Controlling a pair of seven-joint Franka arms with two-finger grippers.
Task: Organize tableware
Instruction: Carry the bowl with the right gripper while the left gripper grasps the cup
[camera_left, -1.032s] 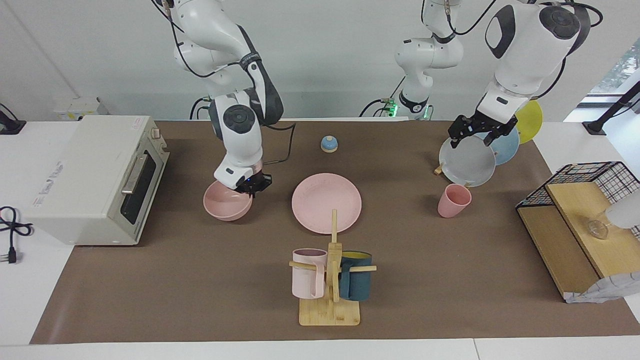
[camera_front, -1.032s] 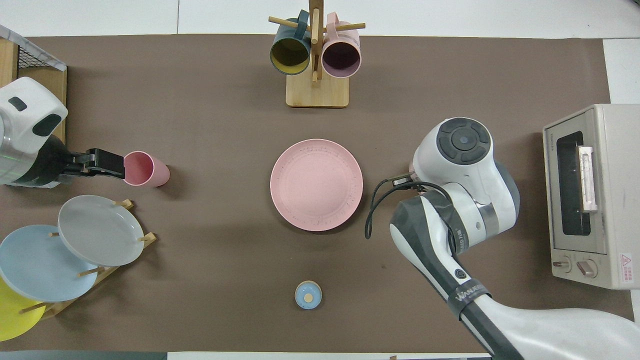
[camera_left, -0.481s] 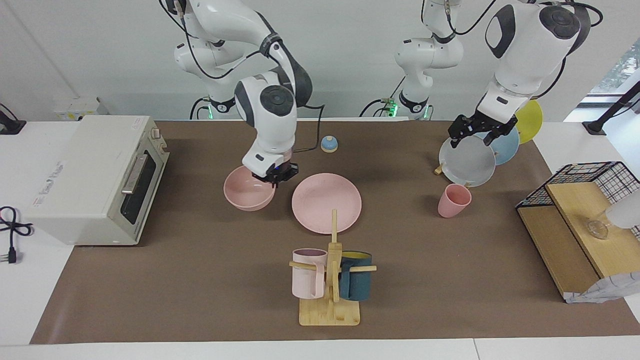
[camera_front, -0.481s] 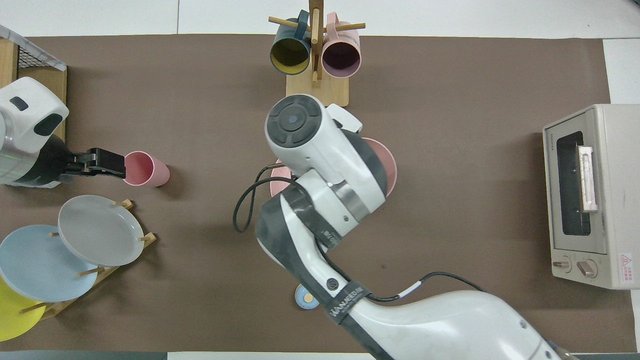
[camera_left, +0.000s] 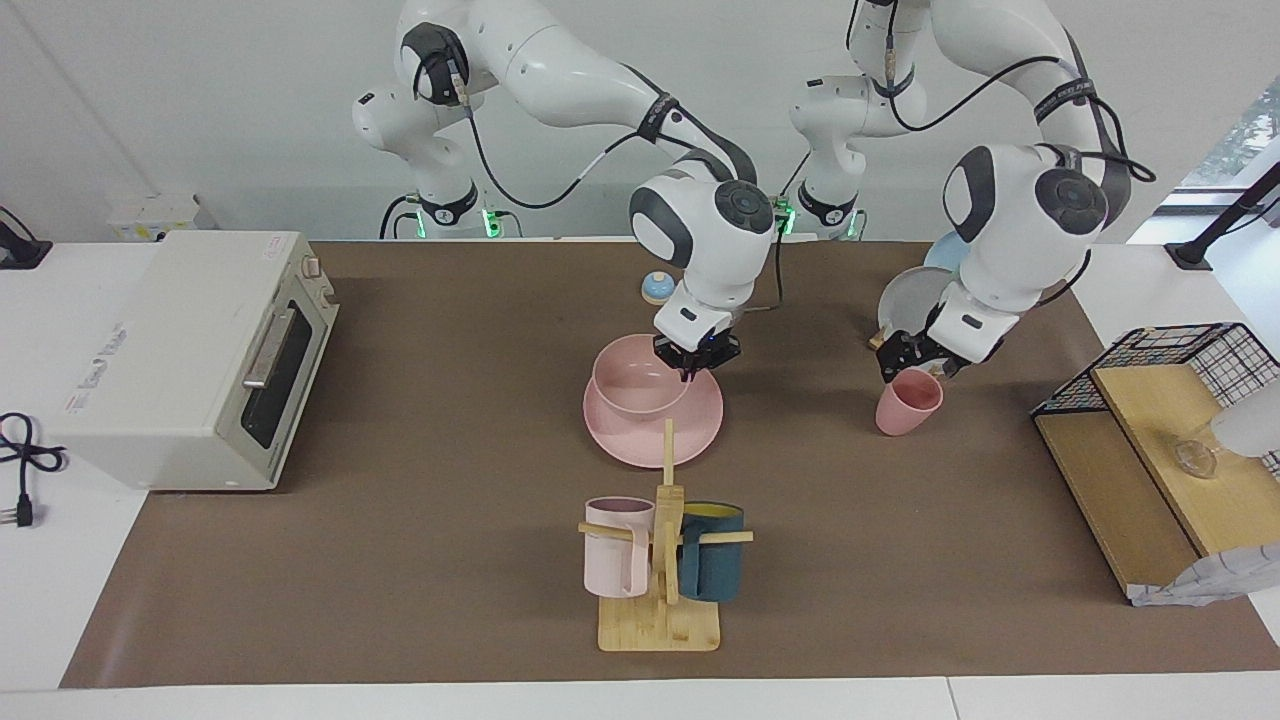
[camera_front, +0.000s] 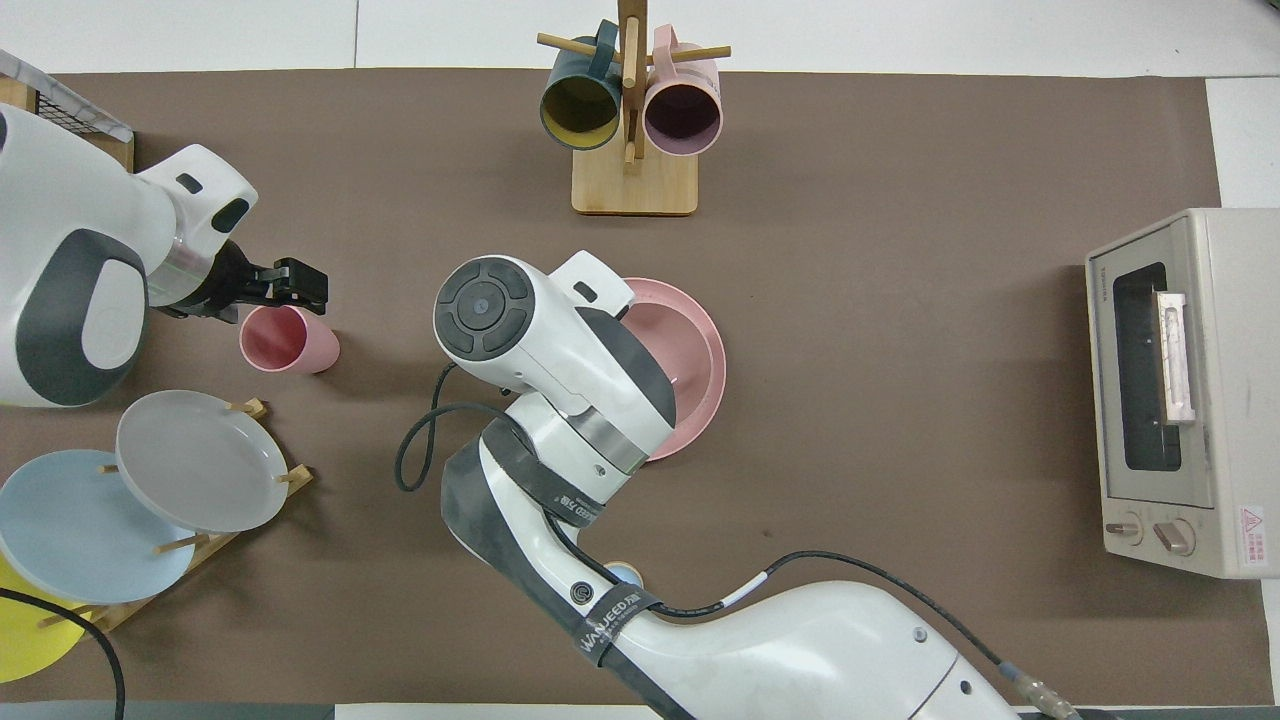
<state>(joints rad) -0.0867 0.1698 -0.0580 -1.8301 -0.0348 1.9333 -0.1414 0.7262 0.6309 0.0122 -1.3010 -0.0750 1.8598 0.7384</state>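
Observation:
The pink plate (camera_left: 700, 425) lies mid-table. My right gripper (camera_left: 697, 360) is shut on the rim of the pink bowl (camera_left: 635, 385) and holds it over the plate, on it or just above it. In the overhead view the right arm covers most of the bowl (camera_front: 668, 335) and plate (camera_front: 703, 405), and hides the gripper. The pink cup (camera_left: 907, 403) stands upright toward the left arm's end of the table. My left gripper (camera_left: 908, 366) is open, low over the cup's rim. The overhead view shows it (camera_front: 298, 284) at the edge of the cup (camera_front: 288, 342).
A wooden mug tree (camera_left: 660, 590) with a pale pink and a teal mug stands farther from the robots than the plate. A toaster oven (camera_left: 190, 350) is at the right arm's end. A plate rack (camera_front: 170, 470), a wire shelf (camera_left: 1160, 400) and a blue bell (camera_left: 657, 288) are also there.
My right arm carried the pink bowl sideways from beside the toaster oven to over the pink plate. My left gripper came down to the pink cup's rim.

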